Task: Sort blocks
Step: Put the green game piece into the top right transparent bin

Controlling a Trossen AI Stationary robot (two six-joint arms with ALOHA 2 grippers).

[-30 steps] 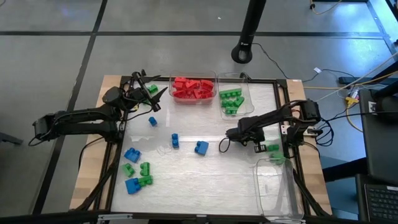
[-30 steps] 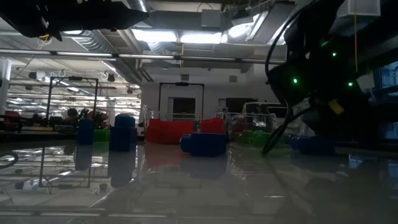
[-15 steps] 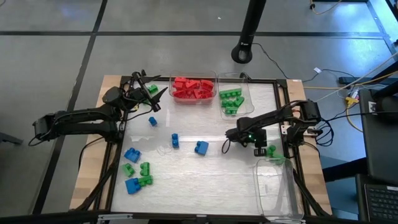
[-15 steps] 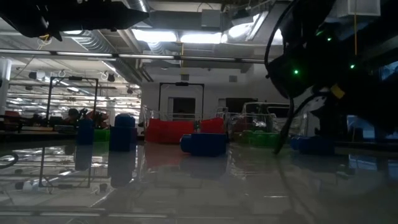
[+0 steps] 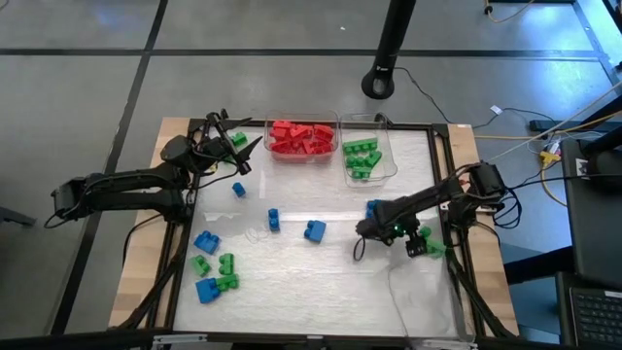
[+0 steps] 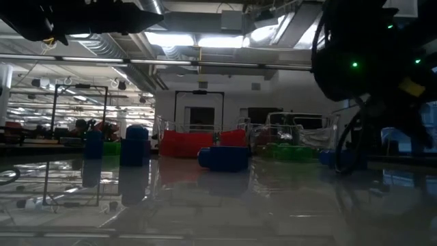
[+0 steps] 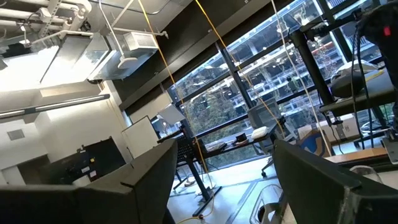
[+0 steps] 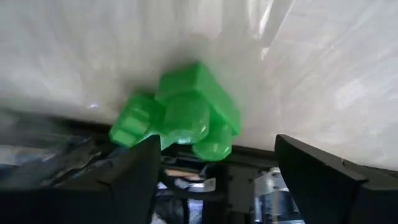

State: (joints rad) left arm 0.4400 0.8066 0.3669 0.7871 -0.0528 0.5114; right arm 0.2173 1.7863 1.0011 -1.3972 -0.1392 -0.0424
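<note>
Presently, the right tool (image 5: pixel 420 243) stands apart over a green block (image 8: pixel 180 115) at the worktop's (image 5: pixel 321 282) right edge, not clamped. Left tool (image 5: pixel 236 151) waits apart at the left rear, empty.

Right gripper (image 5: pixel 420 243) fingers spread wide low; left arm (image 5: pixel 126 187) waits.

Glossy plastic on a shiny white tabletop

You see a smooth plastic green block (image 8: pixel 180 115), clear plastic bins (image 5: pixel 366 146), and a matt wooden table edge (image 5: pixel 146 258).
</note>
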